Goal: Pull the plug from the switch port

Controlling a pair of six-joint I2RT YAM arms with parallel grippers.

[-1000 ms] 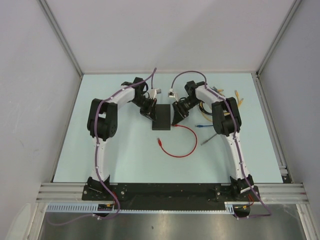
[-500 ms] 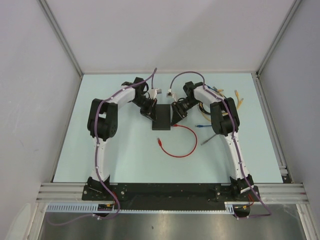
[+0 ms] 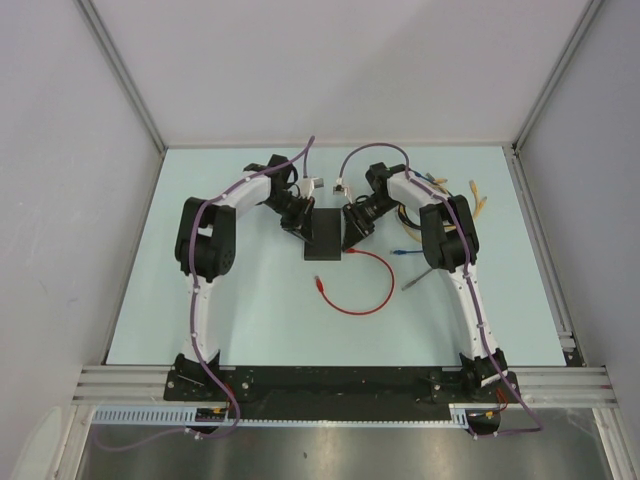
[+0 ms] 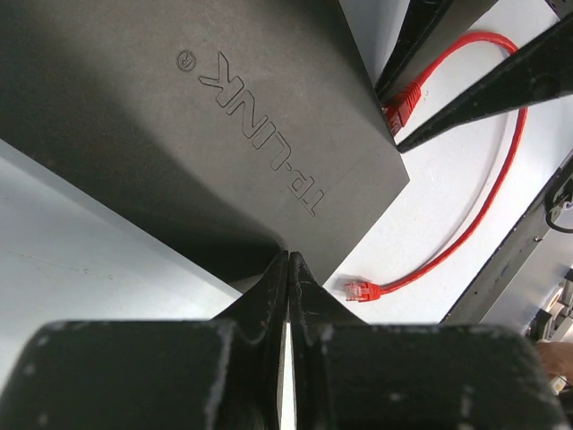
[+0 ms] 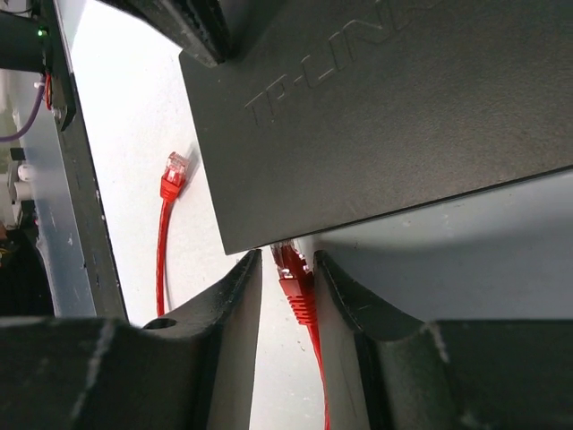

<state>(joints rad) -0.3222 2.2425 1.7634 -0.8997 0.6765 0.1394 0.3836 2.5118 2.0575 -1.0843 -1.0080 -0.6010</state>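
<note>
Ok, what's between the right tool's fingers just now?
The red plug, seated at the edge of the switch, flanked by the right tool; the right wrist view shows it.

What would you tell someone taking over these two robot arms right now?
Left gripper: shut, tips at the black box's edge.
Right gripper: open, straddling the red plug, not yet clamped.
The plug sits in the box's socket; its cable's other end lies loose.
Done: both arms in place.
To do: grip the plug, pull it out.
</note>
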